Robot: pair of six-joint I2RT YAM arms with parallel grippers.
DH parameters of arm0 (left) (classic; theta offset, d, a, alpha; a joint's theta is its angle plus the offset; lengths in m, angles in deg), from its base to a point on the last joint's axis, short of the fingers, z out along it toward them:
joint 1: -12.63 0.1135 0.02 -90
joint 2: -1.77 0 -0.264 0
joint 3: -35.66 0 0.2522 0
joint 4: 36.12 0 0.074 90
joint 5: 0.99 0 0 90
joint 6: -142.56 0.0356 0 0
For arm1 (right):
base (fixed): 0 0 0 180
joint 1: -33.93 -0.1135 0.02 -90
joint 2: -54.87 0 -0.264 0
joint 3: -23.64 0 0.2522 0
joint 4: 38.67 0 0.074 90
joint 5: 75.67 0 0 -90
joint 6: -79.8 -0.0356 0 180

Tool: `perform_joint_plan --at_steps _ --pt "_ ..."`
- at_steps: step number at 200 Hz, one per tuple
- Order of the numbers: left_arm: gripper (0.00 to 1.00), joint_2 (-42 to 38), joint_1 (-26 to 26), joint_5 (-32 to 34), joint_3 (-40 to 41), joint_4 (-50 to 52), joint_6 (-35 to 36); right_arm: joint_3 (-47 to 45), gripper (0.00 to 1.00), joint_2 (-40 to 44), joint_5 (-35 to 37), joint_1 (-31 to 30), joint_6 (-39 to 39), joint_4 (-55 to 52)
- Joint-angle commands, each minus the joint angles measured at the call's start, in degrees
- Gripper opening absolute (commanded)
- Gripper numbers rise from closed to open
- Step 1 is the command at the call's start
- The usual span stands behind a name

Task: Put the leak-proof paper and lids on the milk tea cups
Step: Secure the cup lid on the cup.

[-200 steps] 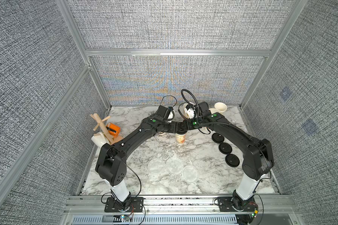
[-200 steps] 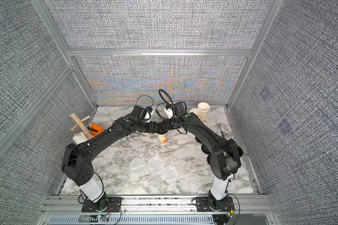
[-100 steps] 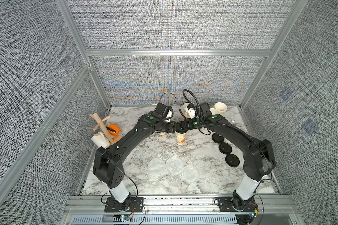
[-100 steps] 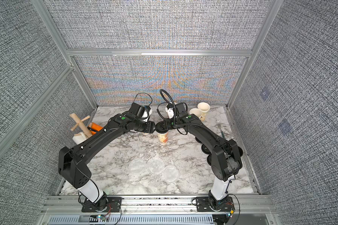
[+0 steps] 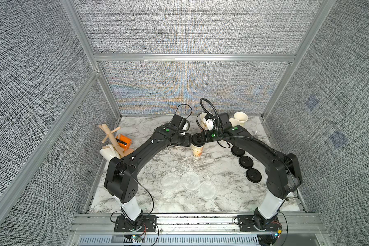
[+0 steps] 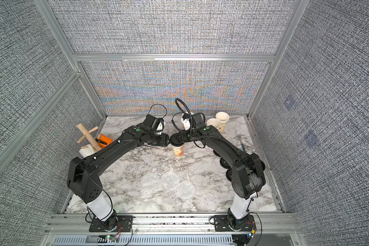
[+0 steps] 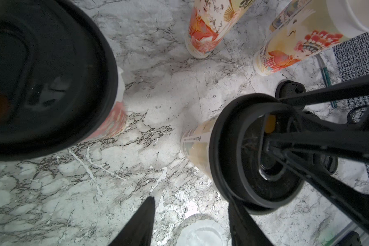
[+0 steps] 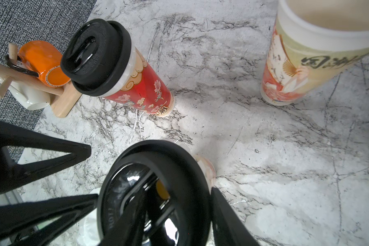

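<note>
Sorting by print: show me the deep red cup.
The cup nearest the wooden mug rack, capped with a black lid. Its body is deep red with flowers; the other cups are cream with orange prints.

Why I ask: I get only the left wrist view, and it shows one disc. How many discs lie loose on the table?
Observer: Three discs, clustered on the table's near side in both top views.
Operator: What else lies loose?
Observer: Three lids in a row beside the right arm, in a top view.
Operator: Anything off to my side?
Observer: A wooden mug rack holding an orange mug, beside the left arm.
</note>
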Motion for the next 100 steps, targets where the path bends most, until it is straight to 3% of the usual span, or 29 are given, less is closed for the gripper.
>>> perform_joint_plan --at_steps 1,100 --pt "0.57 -0.43 0.09 -0.29 -0.07 -1.39 -0.45 -1.22 0.48 -1.33 6.09 0.04 1.73 -10.24" --pt "0.57 -0.38 0.09 -2.51 -0.16 -2.29 -0.89 -2.86 0.48 -0.75 5.96 0.01 1.43 -9.16"
